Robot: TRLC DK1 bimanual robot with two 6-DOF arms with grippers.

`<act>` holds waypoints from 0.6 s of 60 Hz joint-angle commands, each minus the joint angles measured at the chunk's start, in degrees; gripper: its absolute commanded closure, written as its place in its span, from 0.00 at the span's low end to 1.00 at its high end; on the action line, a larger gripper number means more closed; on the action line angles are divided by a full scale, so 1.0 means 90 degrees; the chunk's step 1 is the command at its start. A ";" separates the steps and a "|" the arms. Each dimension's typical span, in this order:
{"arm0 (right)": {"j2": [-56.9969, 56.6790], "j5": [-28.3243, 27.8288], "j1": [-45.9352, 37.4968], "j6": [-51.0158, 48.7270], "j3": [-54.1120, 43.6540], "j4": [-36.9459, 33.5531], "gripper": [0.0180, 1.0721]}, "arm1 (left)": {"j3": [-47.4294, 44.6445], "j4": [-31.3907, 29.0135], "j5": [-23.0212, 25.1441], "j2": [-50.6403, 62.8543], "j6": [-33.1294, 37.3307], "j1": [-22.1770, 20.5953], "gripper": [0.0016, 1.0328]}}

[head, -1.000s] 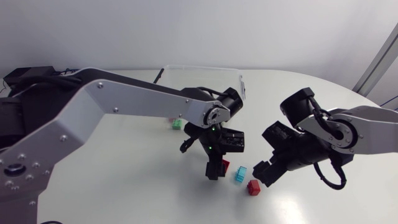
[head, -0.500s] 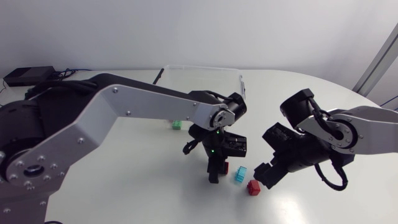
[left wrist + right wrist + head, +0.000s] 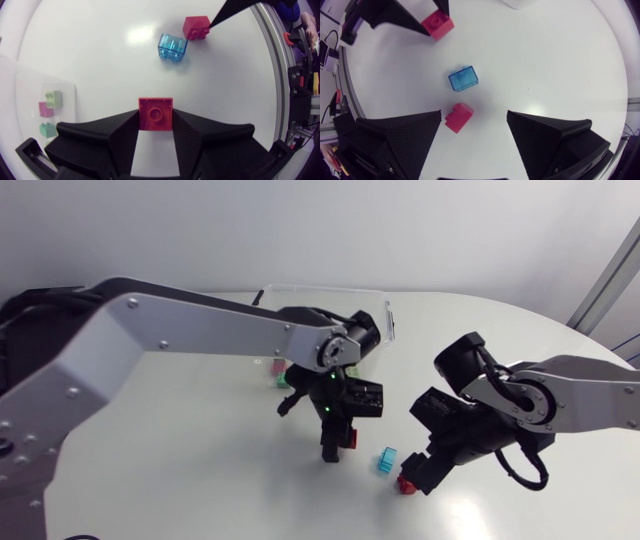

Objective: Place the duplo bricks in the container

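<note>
left hand (image 3: pixel 155 121) grasping red square plastic duplo brick (image 3: pixel 155 113) | right hand (image 3: pixel 474 114) released, above small red brick (image 3: pixel 458 117) | advice: lift clear, release low inside clear plastic container (image 3: pixel 320 289) at desk's far edge

In the head view you lose the near wall of the clear plastic container (image 3: pixel 372 298) behind the left arm (image 3: pixel 200 330), which also half covers a small green brick (image 3: pixel 281 380). You cannot tell whether that brick lies inside the container. The left gripper (image 3: pixel 155 116) hides the lower sides of the red plastic brick (image 3: pixel 155 106) clamped between its fingers (image 3: pixel 125 132). The right gripper (image 3: pixel 420 472) covers part of the second red brick (image 3: pixel 404 484).
</note>
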 commanded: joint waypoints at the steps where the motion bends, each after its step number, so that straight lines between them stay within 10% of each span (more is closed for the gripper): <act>1: 0.0231 -0.0006 0.0178 0.0063 -0.0117 -0.0106 0.12 | -0.0163 -0.0098 0.0146 -0.0722 -0.0036 0.0131 0.70; 19: 0.0729 0.0199 0.0462 0.0132 -0.0058 -0.0087 0.20 | 0.0149 -0.0078 0.0253 -0.1913 -0.0368 0.0609 0.70; 36: 0.1129 0.0395 0.0481 0.0229 -0.0019 0.0245 0.50 | 0.0403 0.0801 0.0380 -0.2314 -0.1062 0.1176 0.70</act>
